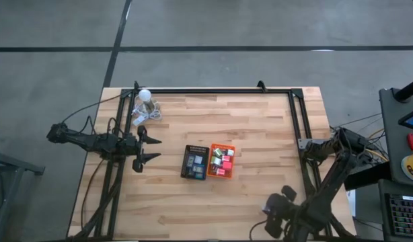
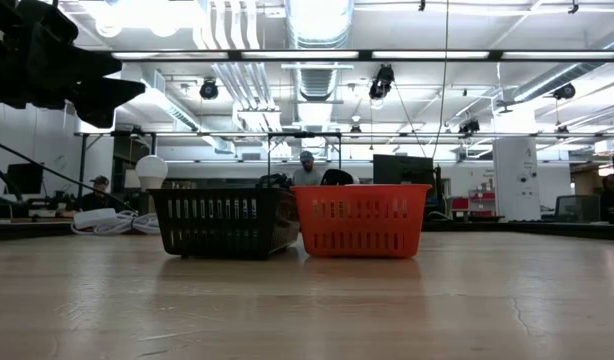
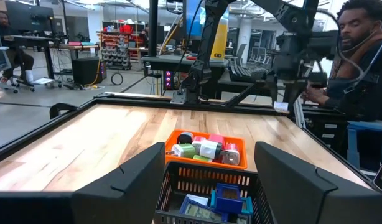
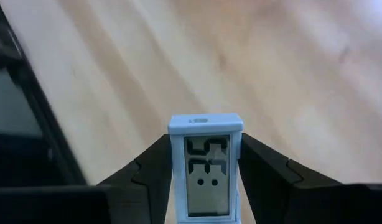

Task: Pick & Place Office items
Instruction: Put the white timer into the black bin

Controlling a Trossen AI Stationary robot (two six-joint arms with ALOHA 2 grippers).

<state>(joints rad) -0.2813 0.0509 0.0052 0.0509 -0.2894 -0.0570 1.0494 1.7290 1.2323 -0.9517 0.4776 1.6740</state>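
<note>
Near table front-rt, right gripper (image 4: pixel 205 163) clamps blue clock (image 4: pixel 206 168).

Two trays sit side by side near the middle of the tabletop (image 1: pixel 247 121), touching along their long edges — black tray (image 1: pixel 194 162) on the left, orange tray (image 1: pixel 221 160) on the right. Office items (image 1: pixel 220 160) fill both. White ball (image 1: pixel 144 95) with its coiled cable (image 1: pixel 140 111) lies at the far left corner, well apart from the trays. Left gripper (image 1: pixel 153 148) hangs over the left side, pointing toward the black tray, wide apart. Right gripper (image 1: pixel 272 225) is at the near right edge — it clamps a small clock-like item (image 4: pixel 205 167), probably above bare tabletop. A person (image 3: pixel 365 56) stands beyond the right side.
</note>
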